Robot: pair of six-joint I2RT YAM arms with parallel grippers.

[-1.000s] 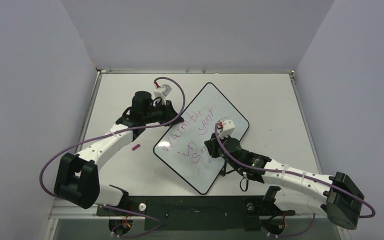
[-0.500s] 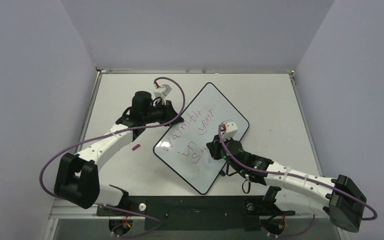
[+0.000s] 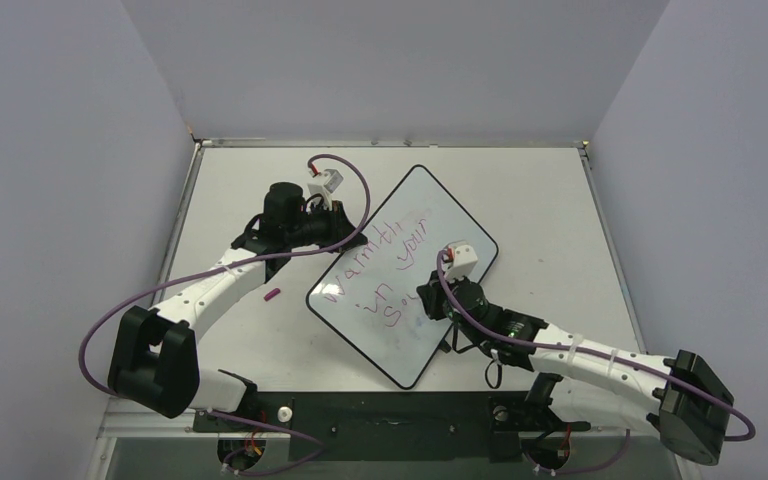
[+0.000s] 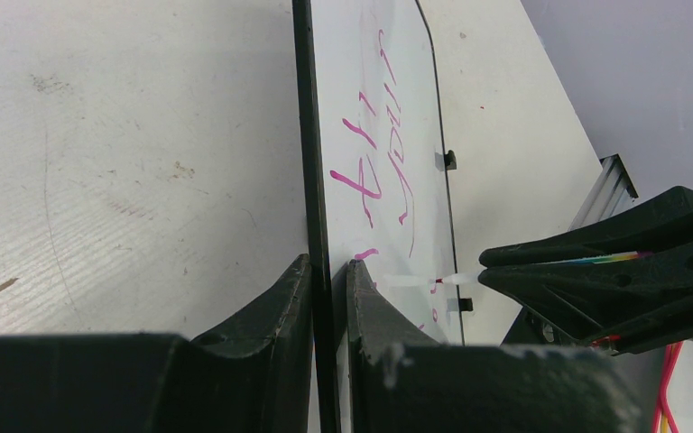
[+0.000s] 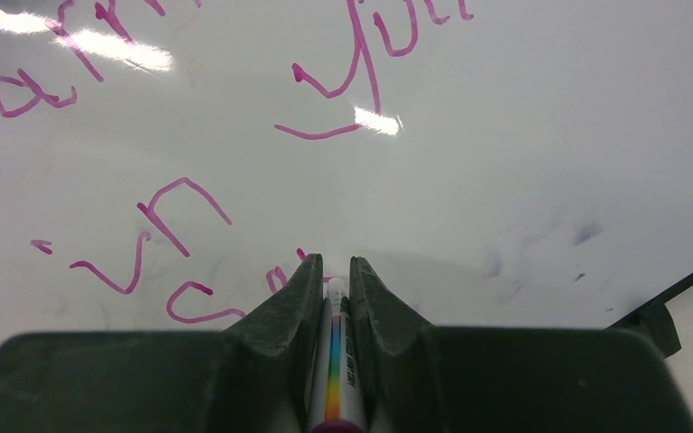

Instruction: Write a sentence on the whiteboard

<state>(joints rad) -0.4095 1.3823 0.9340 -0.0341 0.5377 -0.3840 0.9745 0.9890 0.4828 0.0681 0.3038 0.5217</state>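
- Right end effector [image 5: 334, 263] clamps the marker [image 5: 336, 379], tip at the last line of the sentence [image 3: 385, 270].
- Left end effector [image 4: 328, 264] pinches the whiteboard [image 3: 435, 200] rim; it is held up at a tilt.
- Whiteboard looks stiff, light and slick; best gripped by the edge.

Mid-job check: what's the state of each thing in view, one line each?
whiteboard: held up tilted, partly written
sentence: three pink lines, last word looks unfinished
marker: uncapped, tip at the board
pink cap: off, left of the board
left gripper: shut on whiteboard rim
right gripper: shut on marker
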